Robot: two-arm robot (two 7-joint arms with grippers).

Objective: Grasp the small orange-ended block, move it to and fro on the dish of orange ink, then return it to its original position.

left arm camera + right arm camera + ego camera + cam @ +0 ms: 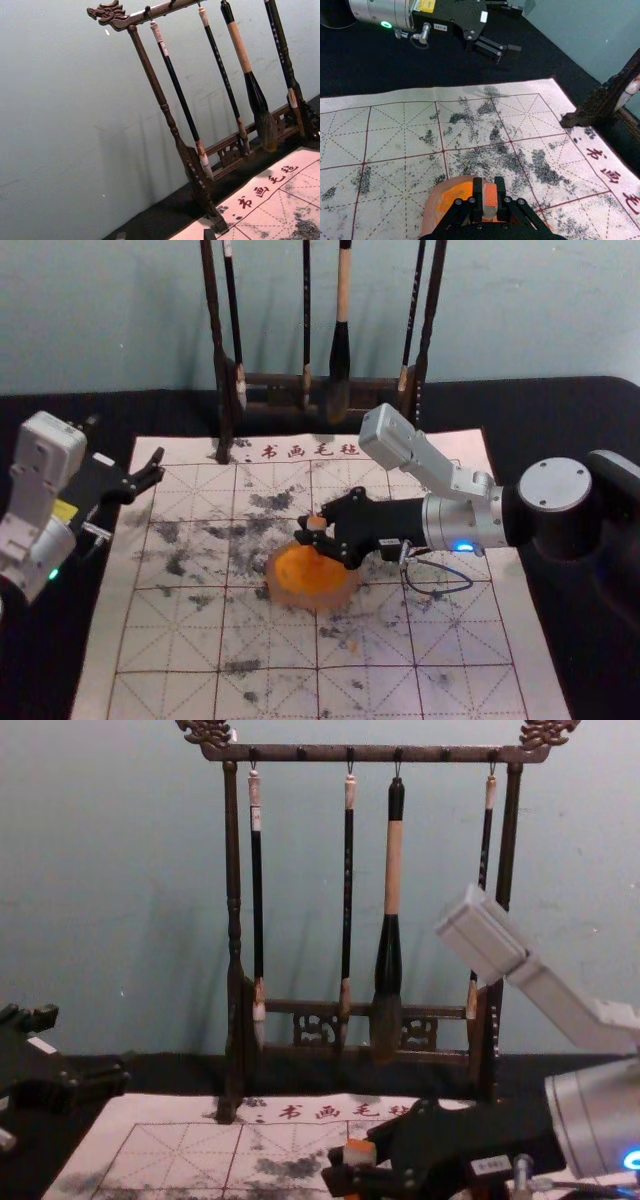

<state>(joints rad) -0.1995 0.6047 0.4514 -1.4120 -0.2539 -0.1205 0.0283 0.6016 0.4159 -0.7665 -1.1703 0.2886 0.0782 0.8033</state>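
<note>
Black surface (60,670) is topped by a mat (165,650) lettered 书画毛毡 (310,451). Over the dish (345,592), the block (316,523) is pinched by the right gripper (314,530); the left gripper (158,466) is parked, spread, at left.

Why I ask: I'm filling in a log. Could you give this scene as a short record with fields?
Right gripper: fingers closed on the orange-ended block
Block position: at the dish of orange ink; ink contact unclear
Left gripper: open, empty, near the mat's left edge
Mat: gridded, dark smudges
Rack: four hanging brushes
</note>
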